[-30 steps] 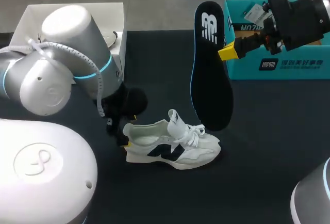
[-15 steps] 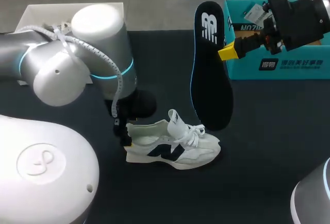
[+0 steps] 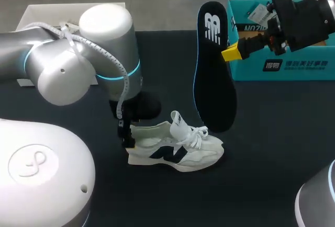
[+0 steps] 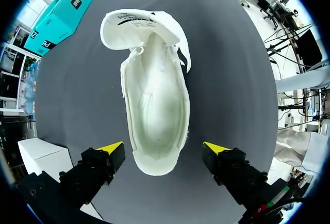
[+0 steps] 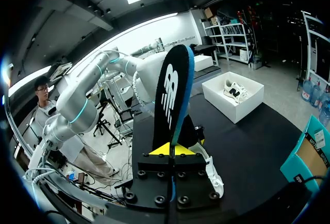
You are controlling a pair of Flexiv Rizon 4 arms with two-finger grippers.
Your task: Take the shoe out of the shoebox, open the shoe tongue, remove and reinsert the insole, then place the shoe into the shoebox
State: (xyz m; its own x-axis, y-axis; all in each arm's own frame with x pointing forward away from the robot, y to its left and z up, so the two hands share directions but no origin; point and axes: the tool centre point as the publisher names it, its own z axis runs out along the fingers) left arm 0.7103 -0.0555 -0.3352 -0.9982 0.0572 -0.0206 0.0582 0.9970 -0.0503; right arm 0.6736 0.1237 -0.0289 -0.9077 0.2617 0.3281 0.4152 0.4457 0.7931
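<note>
Left arm has shifted a little over the last second, keeping the left gripper (image 4: 164,149) at the heel of the shoe (image 3: 175,148); right arm and insole (image 3: 212,70) are unchanged.

Progress: the shoe lies out of its box on the dark table (image 3: 272,159), near centre, on its sole with the toe to the right. The tongue is folded forward and the interior shows bare in the left wrist view. The insole is out. Judged remaining: reinsert the insole, then return the shoe to the box.

Left fingers stand wide, one on each side of the heel, neither touching it. The right gripper (image 5: 171,149) is clamped on the insole's right edge near the logo end, holding it upright above the table, its lower end just beyond the shoe's toe.
</note>
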